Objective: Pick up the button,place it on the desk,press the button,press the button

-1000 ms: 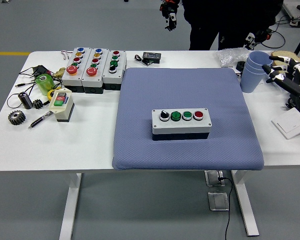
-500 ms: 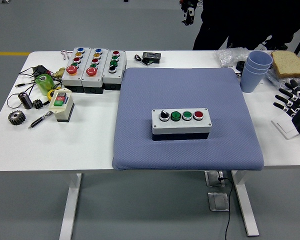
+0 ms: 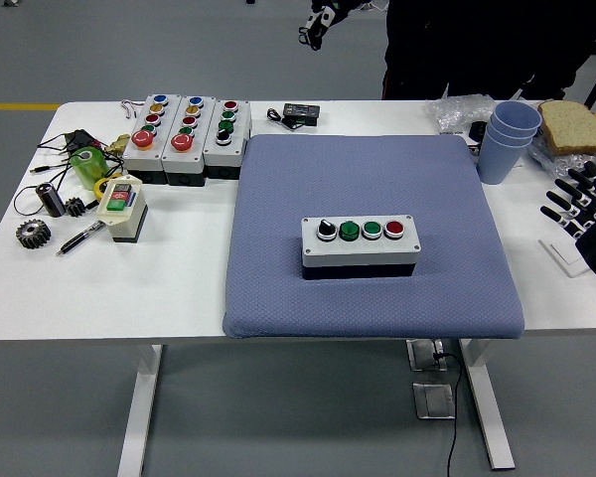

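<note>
Surface: white table [image 3: 40,288] on a grey workshop floor, with a blue mat [image 3: 368,179] across its middle.
Far left: three spare button boxes [image 3: 186,137] beside gears and cables.
Centre: four-button box [image 3: 361,246] on the mat's near half, long axis running left-right.
Far edge: a person in dark clothes [image 3: 457,45] stands there.
Right: right hand [image 3: 584,221] at the table's right edge, fingers spread, holding nothing.
Key relation: the box lies well apart to the hand's left; no left arm is visible, so the right is nearer.

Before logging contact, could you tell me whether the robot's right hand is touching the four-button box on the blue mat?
Apart. The head view shows the right hand at the table's right edge, with bare mat between it and the button box.
</note>
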Controlling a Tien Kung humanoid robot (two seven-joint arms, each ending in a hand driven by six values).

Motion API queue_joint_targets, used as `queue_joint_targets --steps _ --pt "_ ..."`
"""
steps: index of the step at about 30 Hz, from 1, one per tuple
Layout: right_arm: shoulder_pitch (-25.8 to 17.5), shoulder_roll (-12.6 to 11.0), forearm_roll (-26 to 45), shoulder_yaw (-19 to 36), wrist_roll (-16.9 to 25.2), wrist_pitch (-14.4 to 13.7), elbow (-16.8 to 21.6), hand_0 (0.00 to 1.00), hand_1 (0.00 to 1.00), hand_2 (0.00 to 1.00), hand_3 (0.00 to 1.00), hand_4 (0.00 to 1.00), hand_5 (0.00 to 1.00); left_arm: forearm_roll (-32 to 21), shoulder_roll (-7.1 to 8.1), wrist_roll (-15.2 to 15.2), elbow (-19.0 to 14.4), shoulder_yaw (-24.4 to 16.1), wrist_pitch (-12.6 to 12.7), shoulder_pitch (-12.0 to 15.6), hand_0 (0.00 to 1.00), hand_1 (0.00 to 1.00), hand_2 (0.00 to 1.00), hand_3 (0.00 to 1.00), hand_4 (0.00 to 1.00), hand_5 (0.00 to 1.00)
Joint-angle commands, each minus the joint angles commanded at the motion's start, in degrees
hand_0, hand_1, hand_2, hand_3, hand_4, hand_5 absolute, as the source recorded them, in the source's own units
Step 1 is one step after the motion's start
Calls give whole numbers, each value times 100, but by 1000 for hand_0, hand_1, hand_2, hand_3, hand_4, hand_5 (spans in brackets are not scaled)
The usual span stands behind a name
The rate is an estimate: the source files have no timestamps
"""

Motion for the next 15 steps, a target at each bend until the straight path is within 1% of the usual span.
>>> queue_joint_targets --steps 2,3,10,14,15 --pt "-10 12 145 10 -17 -21 9 702 645 674 662 821 502 -20 3 -4 0 14 0 -6 623 657 676 592 336 646" --pt "-13 17 202 12 -21 -36 15 676 616 655 649 805 470 -15 3 -4 0 6 -1 -8 623 659 676 593 334 644" --pt "-5 40 272 7 -46 -112 36 665 610 643 645 802 458 -43 4 -12 0 25 2 -12 623 659 676 594 334 645" --pt "47 56 467 -40 -72 -181 27 665 610 643 645 802 458 -39 3 -10 0 27 1 -19 623 659 676 594 334 645" --pt "70 72 462 -37 -70 -202 23 658 601 632 635 792 438 -31 5 -9 0 31 1 -22 623 657 677 594 332 642"
